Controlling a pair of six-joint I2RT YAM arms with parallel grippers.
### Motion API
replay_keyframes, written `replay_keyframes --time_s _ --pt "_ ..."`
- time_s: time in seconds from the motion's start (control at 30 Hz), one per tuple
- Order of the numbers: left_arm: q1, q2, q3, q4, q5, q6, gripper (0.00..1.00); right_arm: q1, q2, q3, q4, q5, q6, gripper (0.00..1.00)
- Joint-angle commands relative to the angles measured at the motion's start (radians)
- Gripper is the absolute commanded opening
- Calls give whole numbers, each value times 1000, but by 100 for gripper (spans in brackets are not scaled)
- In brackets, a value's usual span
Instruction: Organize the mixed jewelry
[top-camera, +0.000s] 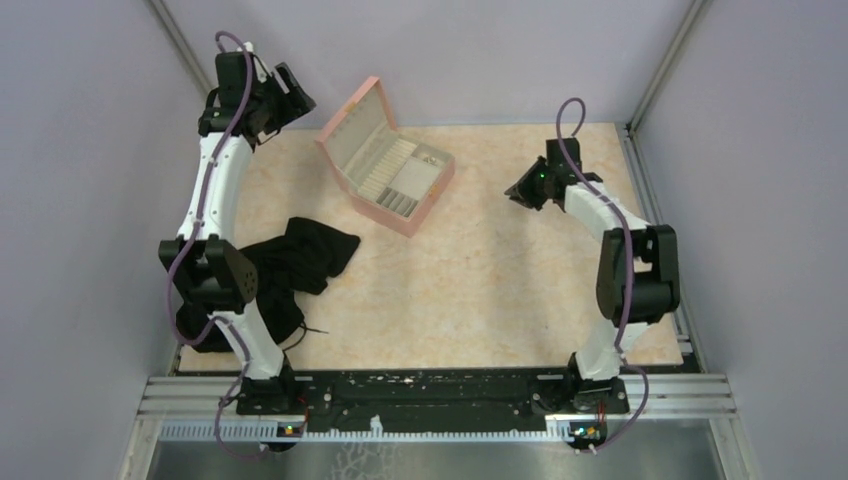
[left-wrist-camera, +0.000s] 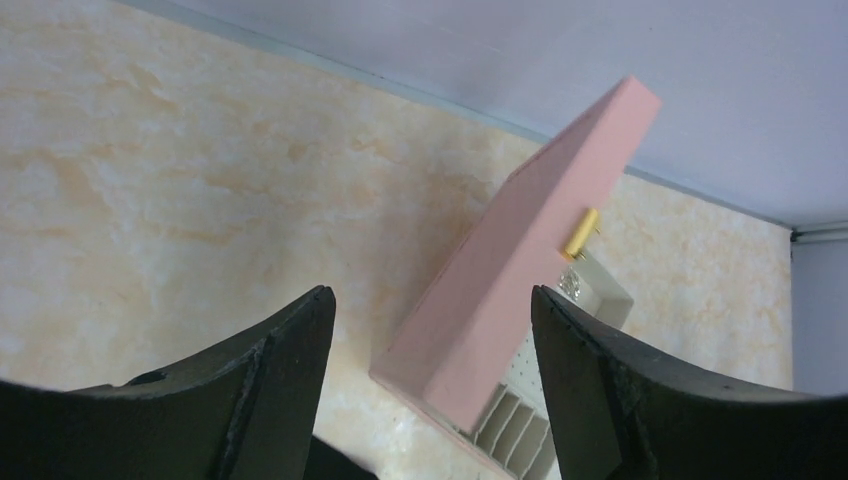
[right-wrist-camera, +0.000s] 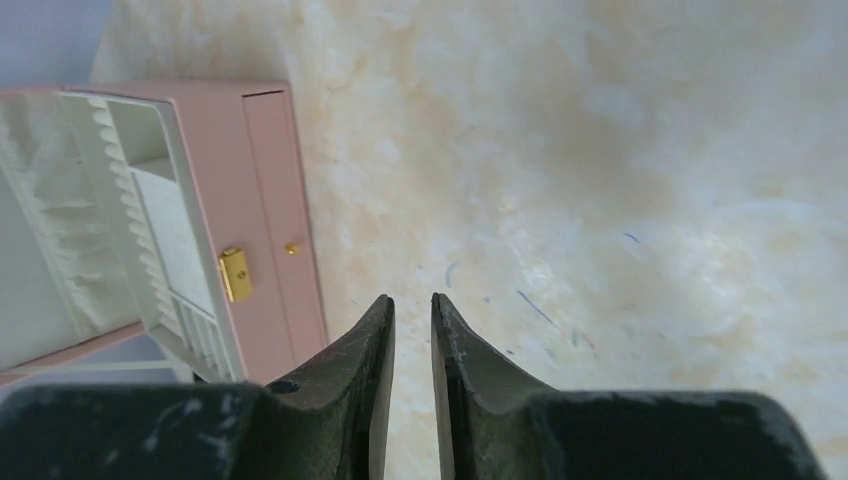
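Widest first: peach marbled counter (top-camera: 480, 290), carrying the lot. Then the black cloth (top-camera: 300, 260), heaped by the left arm's elbow, well apart from the action. Next down, the pink box (top-camera: 432, 200), parked toward the far edge with lid (left-wrist-camera: 520, 260) tipped back and cream lining bared. Left open, presumably, to give access from above to the ridged rolls and small compartments. Front face turned toward the right arm, with gold clasp (right-wrist-camera: 234, 274) and little knob (right-wrist-camera: 291, 248) on show there.

Now the left claw (left-wrist-camera: 428, 300): raised high at the far left corner, spread wide, gripping nothing, peering down past the back of the lid. Reads as a ready posture, with room to drop over something small.

Over to the right claw (right-wrist-camera: 412, 305): hovering above bare counter just to the right of the box, parted by only a slim slit, nothing pinched inside. Looks like a tweezer-fine setting, suited to thin metal bits.

Smallest last: the jewelry (left-wrist-camera: 573, 284), or what looks like it. A pale glinting speck, tucked into the corner compartment just beside the clasp, inside the box. Below and ahead of the left claw, beyond the lid, well apart. Off to the left of the right claw, near but not touching. Cannot tell whether other pieces lie loose on counter or cloth; too tiny to pick out from above.
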Motion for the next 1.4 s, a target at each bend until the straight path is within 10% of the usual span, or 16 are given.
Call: replay_keyframes --time_s 0.0,0.47,0.97,1.37 --pt "53 109 49 98 177 -54 78 1 -136 -83 -123 102 -119 21" --pt "-287 115 5 27 295 153 79 -3 -238 -127 -179 139 -120 23" --pt "-554 253 109 -29 -513 141 72 -4 -262 -89 -244 140 -166 23" --pt "-562 437 -22 -50 -435 18 71 -14 -310 -149 -278 155 -185 22"
